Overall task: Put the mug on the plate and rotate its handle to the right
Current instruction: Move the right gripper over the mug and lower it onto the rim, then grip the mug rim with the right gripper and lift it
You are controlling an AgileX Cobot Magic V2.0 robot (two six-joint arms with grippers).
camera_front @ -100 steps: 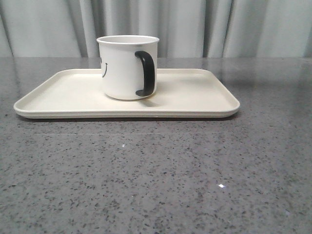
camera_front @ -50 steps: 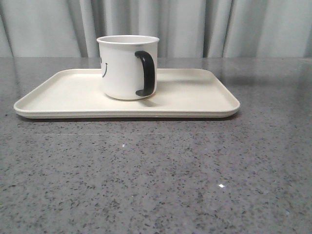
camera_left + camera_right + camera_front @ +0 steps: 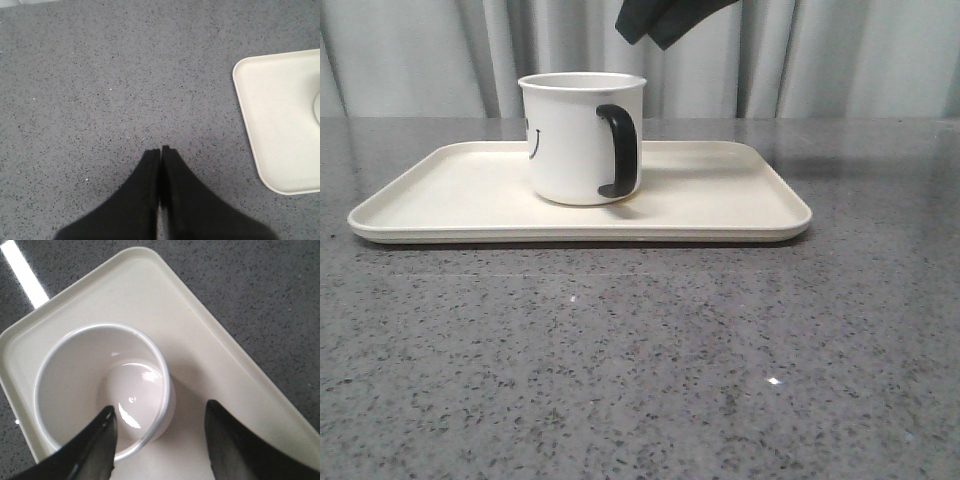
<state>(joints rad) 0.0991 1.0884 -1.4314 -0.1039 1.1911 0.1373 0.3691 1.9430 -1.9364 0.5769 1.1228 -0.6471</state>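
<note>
The mug (image 3: 582, 138) stands upright on the plate (image 3: 450, 205), at about its middle as seen from the front. It is a white cylinder with a thin rim, and its glossy black handle (image 3: 620, 150) faces the front camera, slightly right of the body's centre line. Part of a black drawn face shows at the mug's left edge, curving out of sight. From above, the mug (image 3: 100, 390) is empty, its pale inside catching small glints of light.

The plate is a wide cream tray with rounded corners and a low raised rim, lying flat on the speckled grey surface (image 3: 640, 370).

The right end effector (image 3: 160, 440) hangs above the mug with its dark fingers spread apart, one over the mug's mouth and the other outside its wall, gripping nothing. Only its tip (image 3: 655, 20) shows in the front view.

The left end effector (image 3: 160, 152) is off to the side over bare surface, fingers pressed together and empty, with a corner of the plate (image 3: 260, 100) nearby.
</note>
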